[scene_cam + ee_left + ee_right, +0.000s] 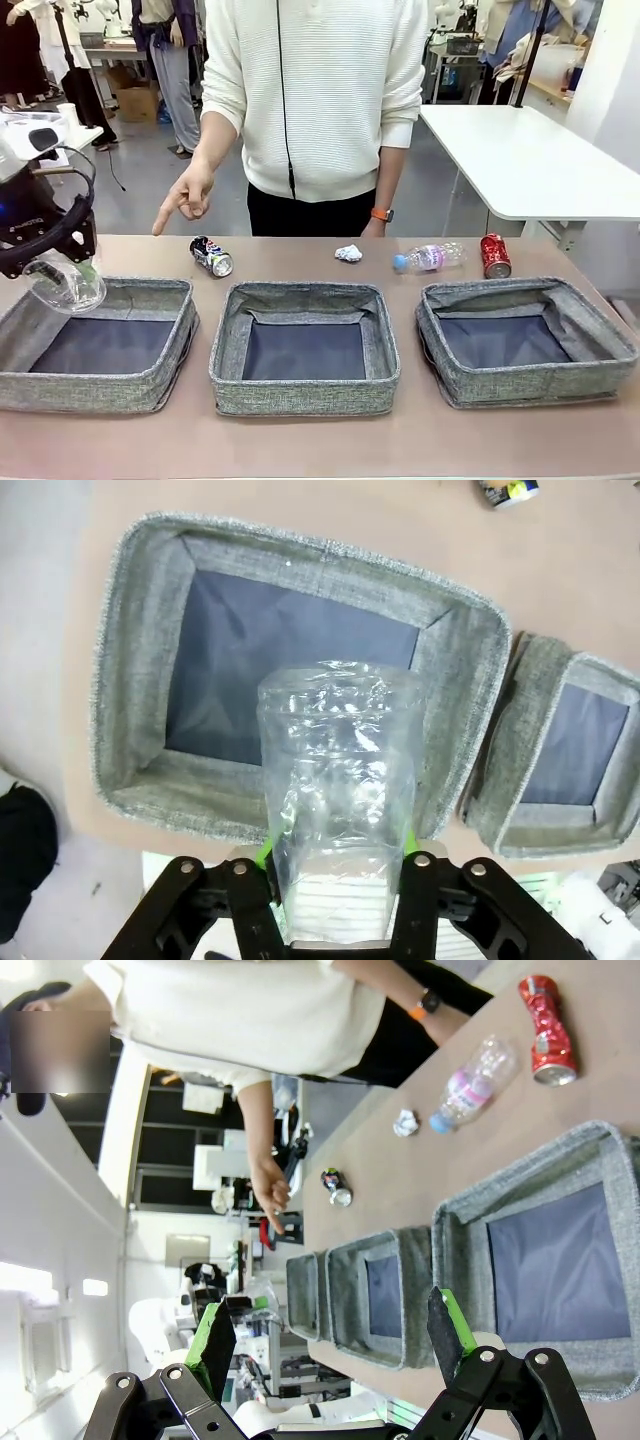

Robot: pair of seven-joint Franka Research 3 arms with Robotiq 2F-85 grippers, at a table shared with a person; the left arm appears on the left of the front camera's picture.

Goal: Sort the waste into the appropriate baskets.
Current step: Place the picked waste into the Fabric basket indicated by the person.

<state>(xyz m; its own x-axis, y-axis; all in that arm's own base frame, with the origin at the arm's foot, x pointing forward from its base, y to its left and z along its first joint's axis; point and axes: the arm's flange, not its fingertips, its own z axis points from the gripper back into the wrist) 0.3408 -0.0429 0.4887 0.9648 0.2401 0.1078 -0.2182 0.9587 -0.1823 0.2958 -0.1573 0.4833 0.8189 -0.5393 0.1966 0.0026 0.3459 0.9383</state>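
Presently on the desk [300, 445], each place reckoned from the middle basket [300, 395]:

1. Middle basket: grey woven fabric, low soft walls, dark bottom.
2. Left basket [100, 392]: same make, just left of the middle basket, side walls close together.
3. Right basket [520, 385]: same make, just right of the middle basket, with a narrow strip of desk between.
4. Plastic cup [65, 285]: clear and crumpled, well to the left of the middle basket, hanging tilted in the air above the outer far corner of the basket on that side. Seen in the left wrist view [340, 770] over that basket's dark bottom.
5. Left pincer [72, 268]: clamped on the plastic cup, green pads [266, 852] pressed against its two sides.
6. Right pincer [330, 1310]: wide apart, gripping nothing, raised above the desk on the right of the middle basket.
7. Printed can [211, 257]: lying on the desk beyond the middle basket, towards its left.
8. Paper wad [348, 253]: small, white, straight beyond the middle basket.
9. Bottle [430, 258]: clear, blue cap, on its side, beyond and right of the middle basket.
10. Red can [495, 255]: further right again, just beside the bottle.
11. Person's hand [185, 198]: raised beyond the middle basket on its left, index finger stretched downward.
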